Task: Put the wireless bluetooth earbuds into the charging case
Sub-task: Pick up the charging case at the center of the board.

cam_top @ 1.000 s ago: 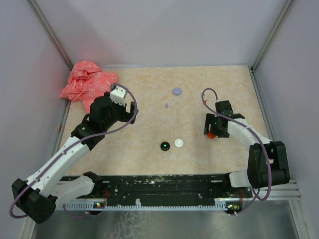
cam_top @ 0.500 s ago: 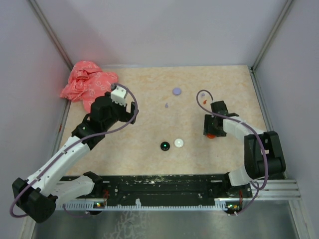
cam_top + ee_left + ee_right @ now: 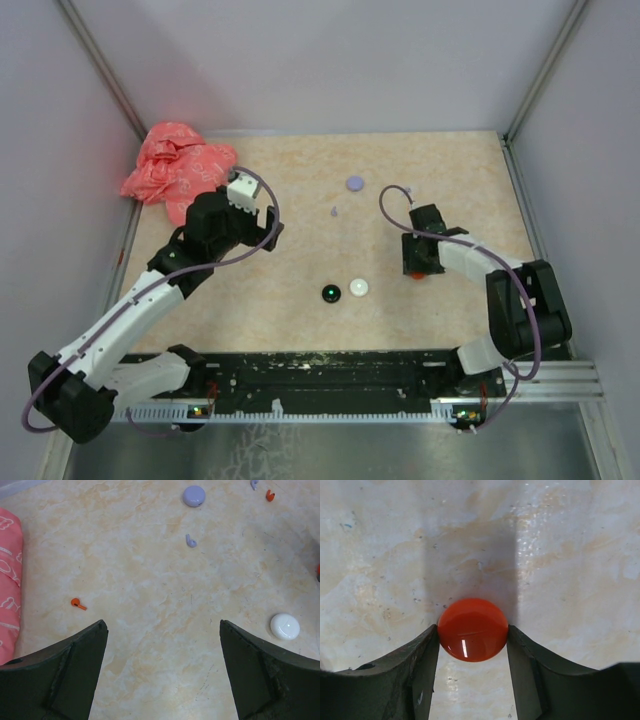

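R claw (image 3: 472, 635) closed in over the last sec, now pinching orange case (image 3: 470, 622) (lid looks shut) | L claw (image 3: 162, 622) wide open, empty | orange bud (image 3: 76, 602) loose, not yet in.

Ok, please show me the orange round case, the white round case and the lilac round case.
orange round case (image 3: 472, 629): right wrist view, centre of its glossy top.
white round case (image 3: 285, 626): left wrist view, centre of its lid.
lilac round case (image 3: 194, 495): left wrist view, centre of its lid.

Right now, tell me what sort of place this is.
Probably a lab robot cell: plain walls on metal framing enclose the tabletop, and two arms are bolted to a rail at its near edge.
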Action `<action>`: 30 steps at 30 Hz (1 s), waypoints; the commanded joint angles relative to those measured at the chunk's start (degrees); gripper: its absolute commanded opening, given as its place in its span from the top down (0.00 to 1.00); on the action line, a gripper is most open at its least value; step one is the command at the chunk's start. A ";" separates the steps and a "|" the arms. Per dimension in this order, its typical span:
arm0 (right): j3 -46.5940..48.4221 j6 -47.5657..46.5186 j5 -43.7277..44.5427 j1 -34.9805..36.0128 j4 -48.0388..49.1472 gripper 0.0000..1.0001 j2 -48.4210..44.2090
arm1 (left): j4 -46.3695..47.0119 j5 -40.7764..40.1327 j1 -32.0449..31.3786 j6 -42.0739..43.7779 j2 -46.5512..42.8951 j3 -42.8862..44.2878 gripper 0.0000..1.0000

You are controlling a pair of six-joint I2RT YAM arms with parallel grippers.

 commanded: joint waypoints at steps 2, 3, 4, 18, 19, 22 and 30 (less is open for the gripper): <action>2.95 -0.72 1.59 4.16 0.11 0.50 -2.65 | 1.22 7.15 0.80 -3.07 1.23 0.59 0.03; 3.17 -0.42 1.62 5.04 0.29 0.51 -3.96 | 1.42 9.13 0.85 -4.05 1.51 0.61 0.03; 3.35 -0.20 1.67 5.93 0.52 0.52 -4.97 | 1.57 10.40 0.84 -4.83 1.79 0.72 0.03; 5.38 0.06 0.97 18.88 9.90 0.57 -16.29 | 7.24 21.29 0.94 -16.59 5.72 1.53 0.04; 5.46 -0.13 0.97 19.66 10.88 0.57 -16.83 | 7.49 22.01 0.91 -17.46 6.13 1.68 0.05; 5.73 -0.25 0.66 21.66 13.23 0.57 -17.77 | 8.40 24.48 0.94 -20.11 7.15 2.06 0.06; 4.38 -4.37 1.82 28.67 21.56 0.57 -17.94 | 12.60 32.06 0.87 -26.71 10.41 1.89 0.09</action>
